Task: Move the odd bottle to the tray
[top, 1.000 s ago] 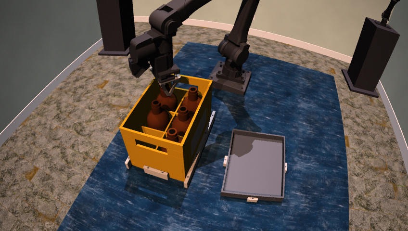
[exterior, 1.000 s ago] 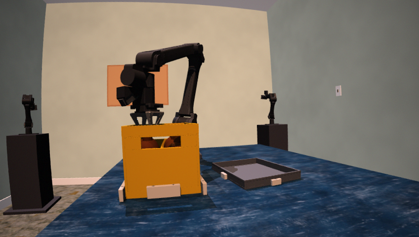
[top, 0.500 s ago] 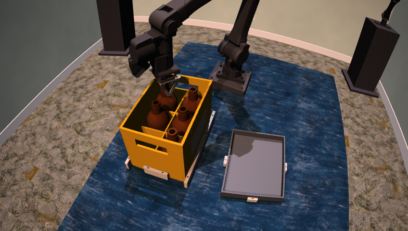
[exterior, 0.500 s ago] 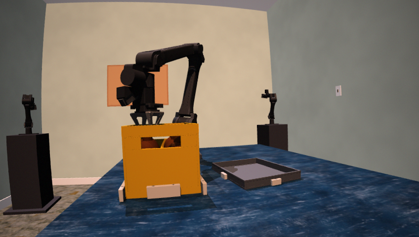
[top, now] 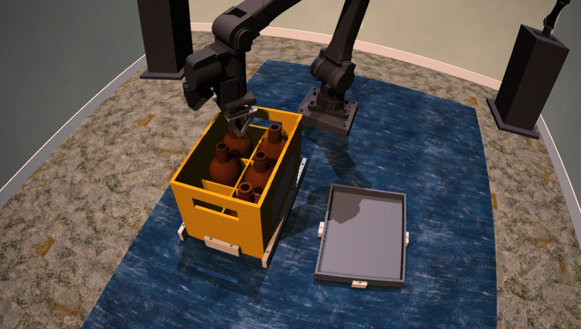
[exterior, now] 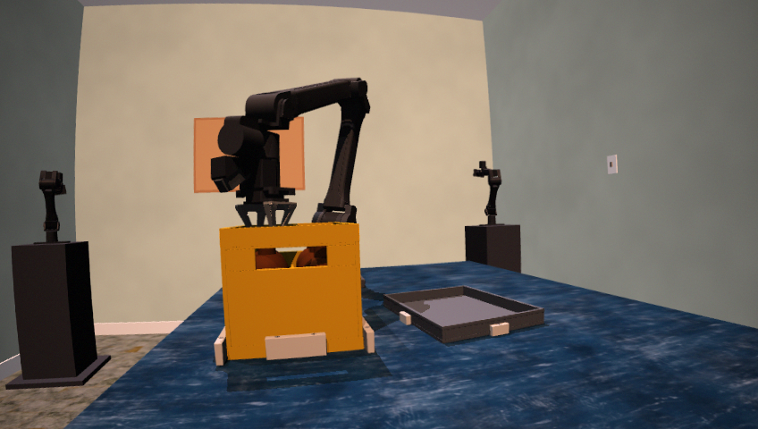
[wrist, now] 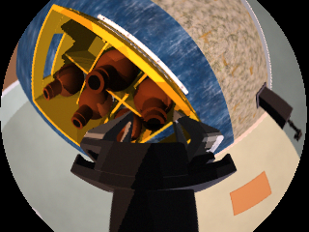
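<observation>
No legible brand, label or lettering seen on yellow crate (top: 220,228) (exterior: 292,307) (wrist: 42,94), bottles or grey tray (top: 362,240) (exterior: 462,310). Five brown bottles contained upright in crate, beside tray. Gripper (top: 243,122) (exterior: 265,220) (wrist: 153,114) positioned at far bottle's neck (top: 235,131), fingers spread partway; whether neck is pinched cannot be told. Odd-necked bottle not identifiable.

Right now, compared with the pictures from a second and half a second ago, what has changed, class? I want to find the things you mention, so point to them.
Nothing visibly changed. The gripper (top: 241,129) (exterior: 265,224) (wrist: 153,114) is still over the far end of the yellow crate (top: 222,228) (exterior: 292,307) (wrist: 42,94). The crate, the bottles standing in it and the gray tray (top: 358,279) (exterior: 443,333) look just as they did, with no bottle on the tray.
</observation>
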`<action>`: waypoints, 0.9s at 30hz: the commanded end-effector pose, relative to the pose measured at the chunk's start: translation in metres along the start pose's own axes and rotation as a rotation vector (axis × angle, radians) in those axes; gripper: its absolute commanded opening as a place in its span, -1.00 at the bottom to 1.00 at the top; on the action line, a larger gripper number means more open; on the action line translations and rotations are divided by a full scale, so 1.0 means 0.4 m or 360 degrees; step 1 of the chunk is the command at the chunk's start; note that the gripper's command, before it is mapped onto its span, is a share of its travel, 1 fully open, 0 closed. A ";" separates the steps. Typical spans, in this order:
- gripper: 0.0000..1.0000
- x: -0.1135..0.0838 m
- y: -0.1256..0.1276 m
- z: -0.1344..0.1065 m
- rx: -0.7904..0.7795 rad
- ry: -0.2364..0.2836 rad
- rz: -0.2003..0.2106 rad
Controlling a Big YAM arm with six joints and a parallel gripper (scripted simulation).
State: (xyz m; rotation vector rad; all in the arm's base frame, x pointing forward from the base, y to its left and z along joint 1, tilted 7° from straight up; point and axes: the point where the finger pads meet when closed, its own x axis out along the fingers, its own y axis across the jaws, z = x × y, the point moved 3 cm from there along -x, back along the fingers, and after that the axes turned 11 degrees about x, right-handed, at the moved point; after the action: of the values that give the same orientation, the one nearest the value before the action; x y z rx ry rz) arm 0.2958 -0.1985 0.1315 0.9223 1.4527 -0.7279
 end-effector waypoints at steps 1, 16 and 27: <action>0.21 -0.024 0.004 0.023 0.0014 -0.0022 0.0003; 0.21 -0.139 0.013 0.036 -0.0012 -0.0096 0.0034; 0.21 -0.192 0.018 0.036 -0.0020 -0.0054 0.0016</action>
State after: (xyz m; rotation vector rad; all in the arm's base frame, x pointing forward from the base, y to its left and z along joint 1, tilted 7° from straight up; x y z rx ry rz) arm 0.2954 -0.2070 0.1872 0.9237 1.4430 -0.7324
